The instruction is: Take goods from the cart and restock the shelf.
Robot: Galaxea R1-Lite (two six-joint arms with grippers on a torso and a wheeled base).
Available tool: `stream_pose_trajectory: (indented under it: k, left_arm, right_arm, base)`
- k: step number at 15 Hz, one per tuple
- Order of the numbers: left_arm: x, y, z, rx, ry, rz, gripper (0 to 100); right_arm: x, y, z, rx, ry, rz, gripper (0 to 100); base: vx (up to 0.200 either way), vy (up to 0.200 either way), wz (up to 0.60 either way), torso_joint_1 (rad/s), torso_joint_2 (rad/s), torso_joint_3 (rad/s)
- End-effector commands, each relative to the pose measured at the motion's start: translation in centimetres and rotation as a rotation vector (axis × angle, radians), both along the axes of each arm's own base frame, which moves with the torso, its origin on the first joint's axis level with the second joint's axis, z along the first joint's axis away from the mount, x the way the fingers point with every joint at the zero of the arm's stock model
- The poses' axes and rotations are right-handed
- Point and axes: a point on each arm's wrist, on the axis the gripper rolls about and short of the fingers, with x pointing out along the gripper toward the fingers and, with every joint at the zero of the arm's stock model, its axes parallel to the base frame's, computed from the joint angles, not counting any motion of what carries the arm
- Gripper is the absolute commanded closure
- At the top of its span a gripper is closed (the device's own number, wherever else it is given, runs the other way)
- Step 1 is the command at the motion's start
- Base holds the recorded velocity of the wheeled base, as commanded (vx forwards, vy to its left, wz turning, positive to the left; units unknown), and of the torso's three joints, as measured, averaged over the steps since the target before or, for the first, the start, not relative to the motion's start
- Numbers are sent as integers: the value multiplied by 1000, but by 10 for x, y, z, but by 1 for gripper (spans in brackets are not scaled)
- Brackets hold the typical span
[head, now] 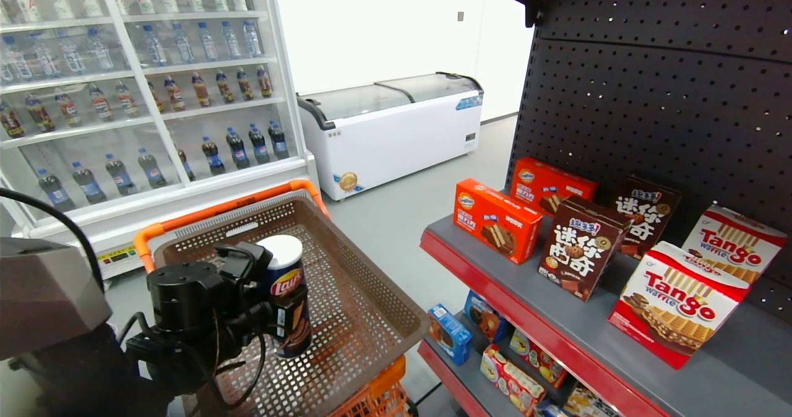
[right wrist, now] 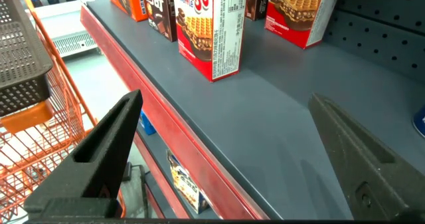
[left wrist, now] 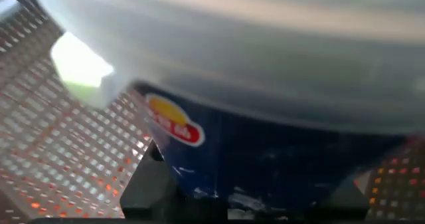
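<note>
We hold one chip can (head: pixel 289 281), not shelved yet.
Our left gripper (head: pixel 277 318) squeezes it above the cart basket (head: pixel 371 305). Our right gripper (right wrist: pixel 226 101) hangs wide open over the grey shelf (head: pixel 761 355), beside the boxes (head: pixel 677 296).

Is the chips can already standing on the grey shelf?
No, the left gripper holds the chips can upright over the cart basket, apart from the shelf.
</note>
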Motion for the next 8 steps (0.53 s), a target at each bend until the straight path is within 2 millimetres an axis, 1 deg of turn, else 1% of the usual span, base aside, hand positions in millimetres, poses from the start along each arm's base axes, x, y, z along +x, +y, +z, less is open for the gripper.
stream_pose_trajectory:
  k: [1,2,3,4,5,6,7,8]
  left_arm:
    - [-24,7,68,-31,-111,10,100]
    - [-39,12,86,-29,-110,8,100]
    - [-56,15,99,-34,-110,-15,100]
    - [-58,15,100,-35,-112,-16,100]
    - [-84,20,114,-39,-98,-48,100]
    - [-115,27,124,-30,-74,-48,100]
    - [-125,29,127,-27,-73,-45,100]
    - [-153,37,131,-12,-55,-22,100]
  right_arm:
    - [0,0,0,0,0,1,0]
    - [0,0,0,0,0,1,0]
    - [0,0,0,0,0,1,0]
    - [0,0,0,0,0,0,0]
    - [0,0,0,0,0,1,0]
    - [0,0,0,0,0,0,0]
    - [0,0,0,0,0,0,0]
    - [0,0,0,0,0,0,0]
  base:
    - [0,0,0,0,0,0]
    - [0,0,0,0,0,0]
    - [0,0,0,0,0,0]
    - [0,0,0,0,0,0]
    - [0,0,0,0,0,0]
    - [0,0,0,0,0,0]
    - [0,0,0,0,0,0]
    - [0,0,0,0,0,0]
